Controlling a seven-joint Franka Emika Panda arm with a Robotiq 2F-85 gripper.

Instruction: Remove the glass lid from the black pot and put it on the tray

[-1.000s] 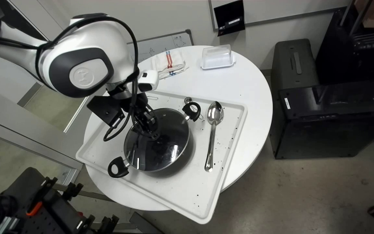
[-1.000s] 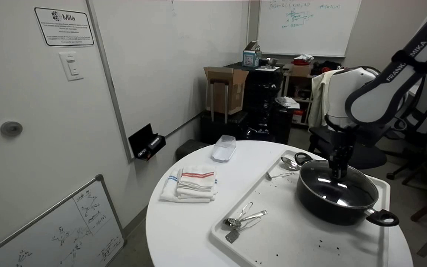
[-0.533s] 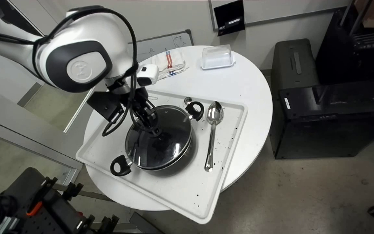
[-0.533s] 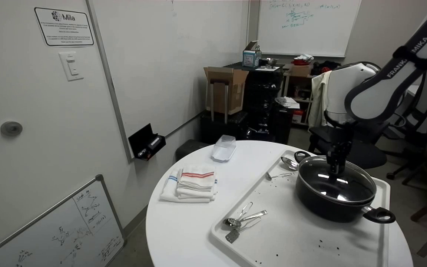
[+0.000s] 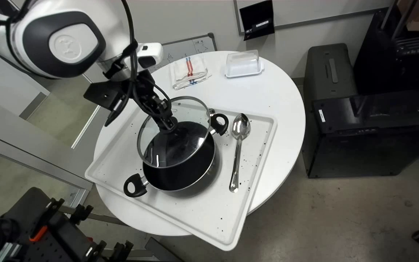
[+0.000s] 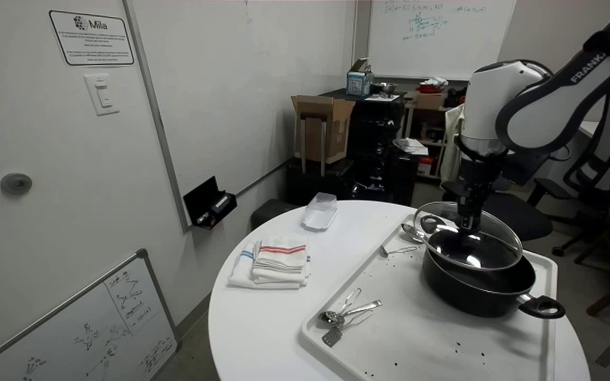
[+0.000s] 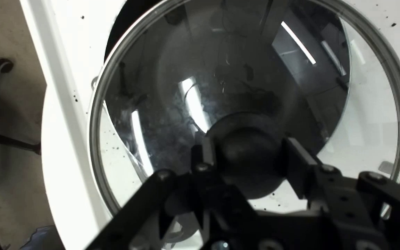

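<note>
The glass lid (image 5: 180, 145) is in the air above the black pot (image 5: 180, 178), off its rim and shifted to one side. The lid also shows in an exterior view (image 6: 474, 254) and fills much of the wrist view (image 7: 221, 69). My gripper (image 7: 250, 152) is shut on the lid's dark round knob, with a finger on each side; the gripper also shows in both exterior views (image 5: 168, 125) (image 6: 466, 222). The pot's near wall and open front part show in an exterior view (image 6: 464, 291). The pot stands on the white tray (image 5: 209, 218).
A large metal spoon (image 5: 236, 153) lies on the tray beside the pot. Several small utensils (image 6: 342, 320) lie at a tray corner. Folded towels (image 5: 189, 72) and a clear-lidded box (image 5: 244, 65) stand on the round white table (image 6: 262, 323). Pot handles (image 6: 543, 307) stick out.
My gripper has risen and moved back toward the arm's side with the lid, which is now lifted off the pot. The pot shifted slightly at first and then stayed in place.
</note>
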